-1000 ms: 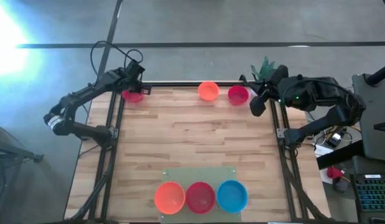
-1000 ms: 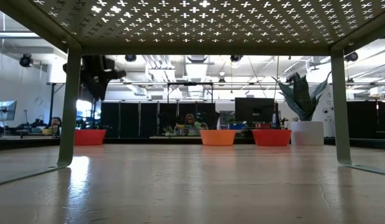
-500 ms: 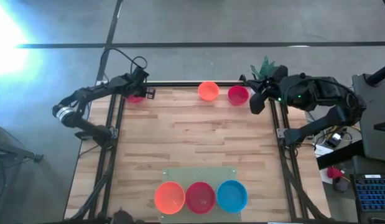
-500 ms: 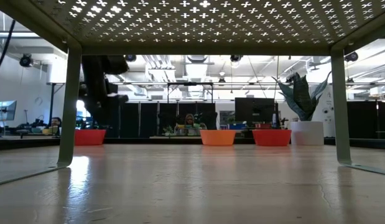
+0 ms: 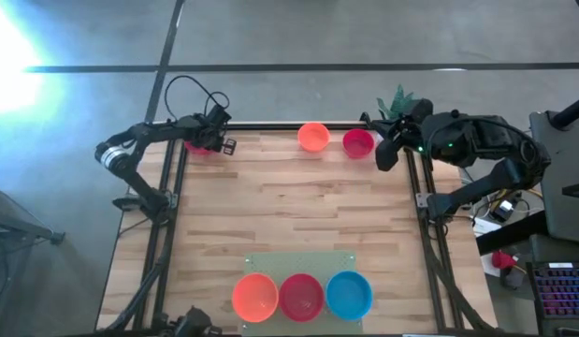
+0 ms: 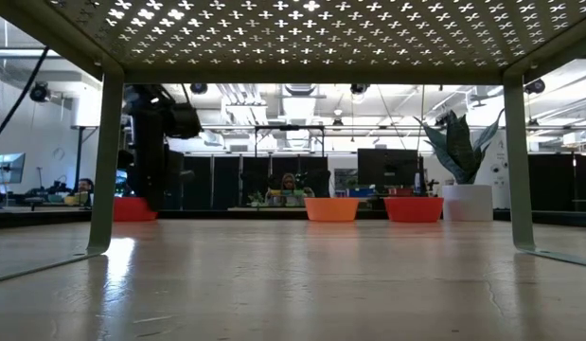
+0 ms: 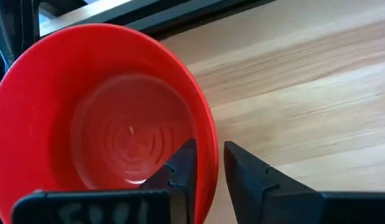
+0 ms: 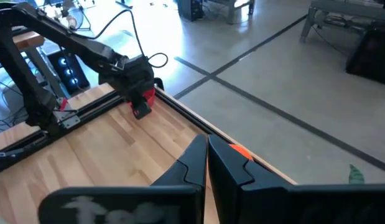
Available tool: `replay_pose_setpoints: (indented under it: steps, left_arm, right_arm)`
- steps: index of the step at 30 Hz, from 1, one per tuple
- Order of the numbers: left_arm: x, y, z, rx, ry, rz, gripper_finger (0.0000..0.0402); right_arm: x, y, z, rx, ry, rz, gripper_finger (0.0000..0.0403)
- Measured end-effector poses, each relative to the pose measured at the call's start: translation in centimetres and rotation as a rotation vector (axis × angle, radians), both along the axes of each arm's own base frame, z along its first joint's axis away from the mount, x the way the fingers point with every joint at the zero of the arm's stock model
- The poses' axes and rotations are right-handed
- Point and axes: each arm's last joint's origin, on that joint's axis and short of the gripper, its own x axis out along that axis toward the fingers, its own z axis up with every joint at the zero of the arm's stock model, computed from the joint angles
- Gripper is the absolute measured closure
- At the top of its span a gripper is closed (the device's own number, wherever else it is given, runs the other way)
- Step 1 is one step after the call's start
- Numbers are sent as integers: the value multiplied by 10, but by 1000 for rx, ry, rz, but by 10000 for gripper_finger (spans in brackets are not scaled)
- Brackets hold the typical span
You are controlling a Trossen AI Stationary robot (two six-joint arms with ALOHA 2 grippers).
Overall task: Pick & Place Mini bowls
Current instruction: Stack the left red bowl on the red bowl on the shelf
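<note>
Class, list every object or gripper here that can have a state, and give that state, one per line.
Red plastic mini bowl at the far left corner: upright, its rim between the fingers.
Left gripper: astride that rim, narrow gap.
Right gripper: shut, holding nothing, by the table's far right corner.
Orange mini bowl at the far edge: upright, empty.
Red mini bowl beside it: upright, empty.
Orange, red and blue mini bowls in the near row: upright.

Grey floor [image 5: 364, 37], bright ceiling lights [image 6: 302, 92]
</note>
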Motion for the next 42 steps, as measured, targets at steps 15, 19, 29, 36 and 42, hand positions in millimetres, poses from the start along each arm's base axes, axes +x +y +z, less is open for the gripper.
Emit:
replay_pose_setpoints:
  steps: [15, 19, 29, 36, 42]
  left_arm:
    - [12, -4, 51, 79, 13, -179, 400]
    - [27, -14, 78, 98, 9, -259, 400]
    - [78, -64, 119, 114, -29, -481, 401]
    - [108, -109, 133, 135, -89, -634, 401]
    - [133, -149, 135, 118, -116, -790, 401]
  right_arm:
    - [0, 0, 0, -2, 3, 1, 390]
    - [0, 0, 0, -3, 3, 1, 390]
    - [1, 0, -2, -25, 30, 14, 390]
    - [1, 0, -2, -27, 33, 16, 390]
    - [1, 0, -2, -26, 33, 17, 390]
